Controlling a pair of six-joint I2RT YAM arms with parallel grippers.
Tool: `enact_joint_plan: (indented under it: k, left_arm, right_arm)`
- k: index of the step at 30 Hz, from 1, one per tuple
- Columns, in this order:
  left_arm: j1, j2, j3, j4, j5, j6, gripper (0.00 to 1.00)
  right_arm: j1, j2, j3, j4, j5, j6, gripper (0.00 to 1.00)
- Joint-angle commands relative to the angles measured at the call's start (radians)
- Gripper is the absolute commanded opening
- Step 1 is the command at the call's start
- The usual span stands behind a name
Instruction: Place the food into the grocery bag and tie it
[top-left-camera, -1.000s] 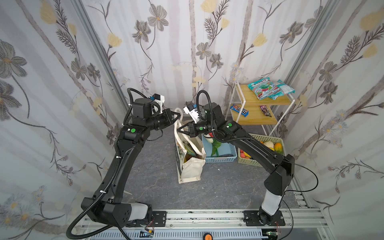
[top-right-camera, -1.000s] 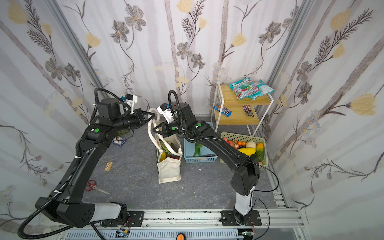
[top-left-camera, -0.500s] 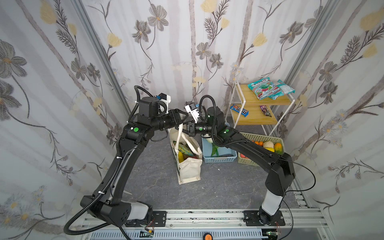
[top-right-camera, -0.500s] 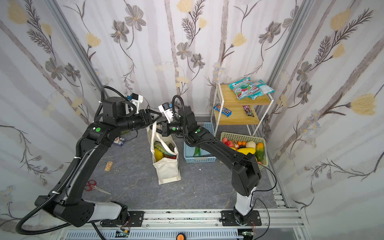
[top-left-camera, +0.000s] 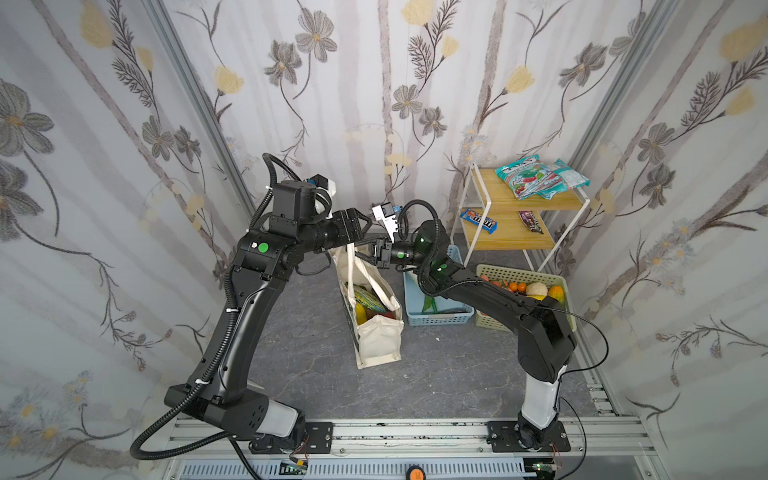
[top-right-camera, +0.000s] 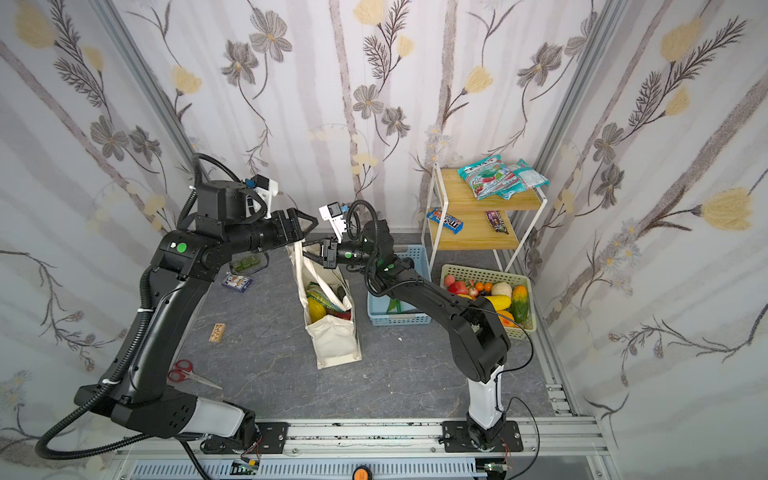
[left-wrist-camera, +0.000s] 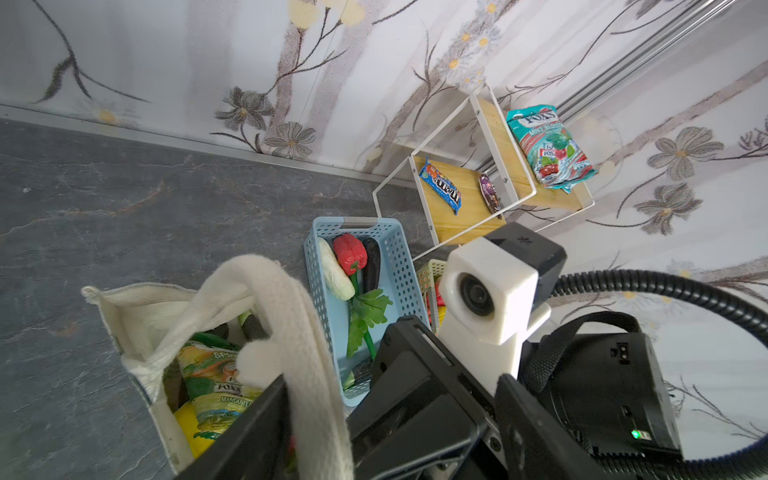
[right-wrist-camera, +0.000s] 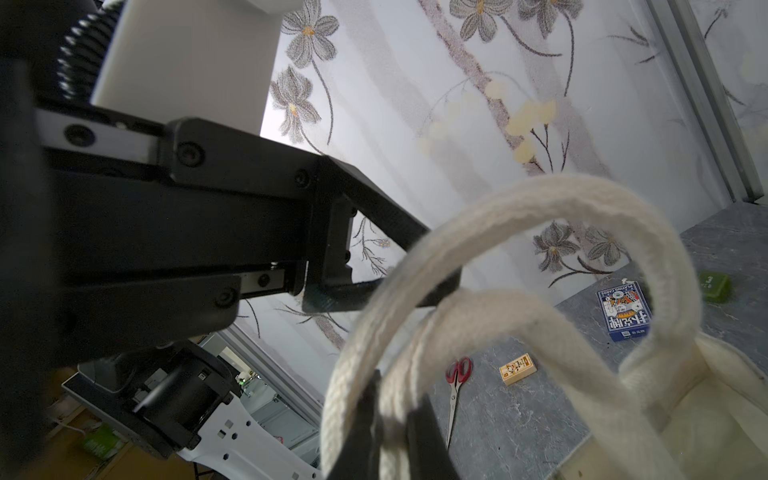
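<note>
The grocery bag (top-left-camera: 376, 332) stood upright near the middle of the desk (top-left-camera: 449, 374), with its mouth open. Some of the food (top-left-camera: 368, 301) lay inside it: a green and yellow snack packet (left-wrist-camera: 210, 365) on top and a yellow fruit (left-wrist-camera: 187, 424) under it.

The right gripper (right-wrist-camera: 392, 401) was above the bag, closed tight and pinching a handle (right-wrist-camera: 395, 361) between its fingers. The other handle (right-wrist-camera: 582, 195) arched up over the first.

The left gripper (top-left-camera: 373, 231) faced the right one tip to tip above the bag's back end. Its jaws were spread wide and clamped nothing. One handle strap lay against one of its fingers (left-wrist-camera: 253, 432); I could not tell which loop that was.

The blue basket (top-left-camera: 438, 320) sat just beside the bag toward the desk's right edge, with toy vegetables (left-wrist-camera: 351, 253) in it. The yellow basket (top-left-camera: 513, 273) of fruit stood beyond it at the right edge. The shelf (top-left-camera: 498, 199) stood in the back right corner with sweet packets on it.
</note>
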Motion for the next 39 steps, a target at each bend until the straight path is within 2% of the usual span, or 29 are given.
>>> enact_joint_plan:
  k: [1,4,11,15,22,27,31,35,39]
  left_arm:
    - [-0.026,0.066,0.094,-0.135,-0.011,0.085,0.78]
    - [-0.051,0.127,0.172,-0.206,-0.008,0.134,0.78]
    - [-0.064,0.130,0.181,-0.206,0.069,0.145,0.80]
    - [-0.076,0.131,0.154,-0.235,0.067,0.166,0.81]
    - [-0.071,0.081,0.167,-0.259,-0.135,0.136,0.83]
    - [-0.066,0.060,0.185,-0.273,-0.168,0.132,0.85]
    - [-0.038,-0.014,0.057,-0.190,-0.233,0.077,0.85]
    - [0.026,-0.081,-0.104,-0.057,-0.189,-0.011,0.83]
    - [0.056,-0.110,-0.203,0.063,-0.126,-0.069,0.83]
  right_arm:
    - [0.000,0.007,-0.002,0.127,-0.053,0.025,0.10]
    - [-0.015,0.007,-0.030,0.133,-0.053,0.026,0.11]
    - [-0.075,-0.001,-0.091,0.171,-0.049,0.028,0.11]
    - [-0.077,0.015,-0.072,0.185,-0.074,0.008,0.12]
    - [-0.086,0.040,-0.061,0.271,-0.077,0.075,0.12]
    - [-0.086,0.038,-0.055,0.237,-0.096,0.051,0.12]
    - [-0.084,0.033,-0.061,0.221,-0.099,0.040,0.12]
    - [-0.077,0.025,-0.056,0.199,-0.117,0.026,0.12]
    - [-0.066,0.022,-0.034,0.106,-0.139,-0.028,0.12]
